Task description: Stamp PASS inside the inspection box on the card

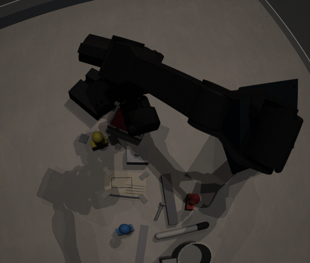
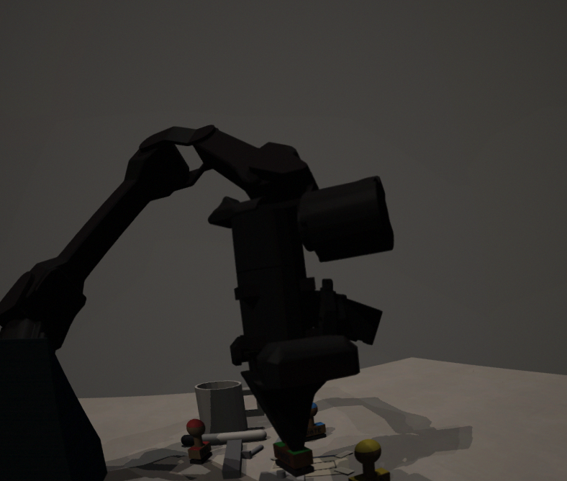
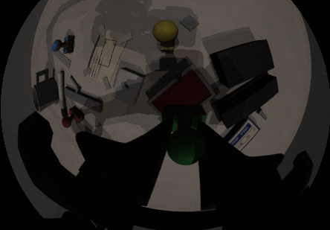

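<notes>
My gripper (image 3: 185,123) (image 2: 296,446) is shut on a green-knobbed stamp (image 3: 186,147) (image 2: 293,456), held upright with its block below the fingertips. In the wrist view the block overlaps the near edge of the red ink pad (image 3: 182,91) (image 1: 118,120); the gap between them cannot be judged, and the stamp's lettering and underside cannot be read. In the top view the arm hides the stamp and part of the pad. The card (image 1: 118,191) (image 3: 111,71) lies taped at its corners, with the outlined box (image 1: 121,177) showing no print.
A yellow stamp (image 1: 97,137) (image 3: 165,30) and a grey knobbed block (image 1: 136,160) stand near the pad. Black blocks (image 3: 243,65) and a closed blue-labelled pad (image 3: 243,135) lie beyond. A red stamp (image 1: 194,199), blue stamp (image 1: 124,228), grey bar (image 1: 170,199), marker (image 1: 178,232) and mug (image 2: 220,409) surround the card's other side.
</notes>
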Motion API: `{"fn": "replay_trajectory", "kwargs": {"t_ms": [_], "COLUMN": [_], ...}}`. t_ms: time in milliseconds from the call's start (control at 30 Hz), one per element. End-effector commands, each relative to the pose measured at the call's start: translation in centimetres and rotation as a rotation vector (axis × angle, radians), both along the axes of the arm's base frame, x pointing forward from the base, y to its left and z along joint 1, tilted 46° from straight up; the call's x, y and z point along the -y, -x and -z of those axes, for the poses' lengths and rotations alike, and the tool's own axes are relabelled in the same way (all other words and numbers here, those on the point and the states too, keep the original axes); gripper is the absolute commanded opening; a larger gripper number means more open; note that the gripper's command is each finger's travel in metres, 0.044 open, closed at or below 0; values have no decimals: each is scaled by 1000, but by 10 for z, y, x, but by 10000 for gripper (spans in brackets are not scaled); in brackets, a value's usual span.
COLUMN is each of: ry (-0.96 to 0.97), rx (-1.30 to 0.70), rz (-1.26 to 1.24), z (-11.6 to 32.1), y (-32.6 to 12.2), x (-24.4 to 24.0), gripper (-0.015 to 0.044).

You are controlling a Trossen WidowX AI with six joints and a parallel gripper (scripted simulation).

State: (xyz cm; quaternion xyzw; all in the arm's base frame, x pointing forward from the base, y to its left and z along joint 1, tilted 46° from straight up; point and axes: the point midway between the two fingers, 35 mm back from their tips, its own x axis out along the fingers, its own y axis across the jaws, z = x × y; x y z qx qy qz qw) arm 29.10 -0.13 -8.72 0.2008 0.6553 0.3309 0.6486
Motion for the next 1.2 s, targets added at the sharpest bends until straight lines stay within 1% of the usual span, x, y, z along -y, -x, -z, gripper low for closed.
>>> {"fn": "replay_trajectory", "kwargs": {"t_ms": [0,1167], "ry": [3,4], "rx": [-4,-4], "rz": [0,0], "z": [3,19], "y": [0,2], "x": [-2,-19], "gripper": [0,0]}}
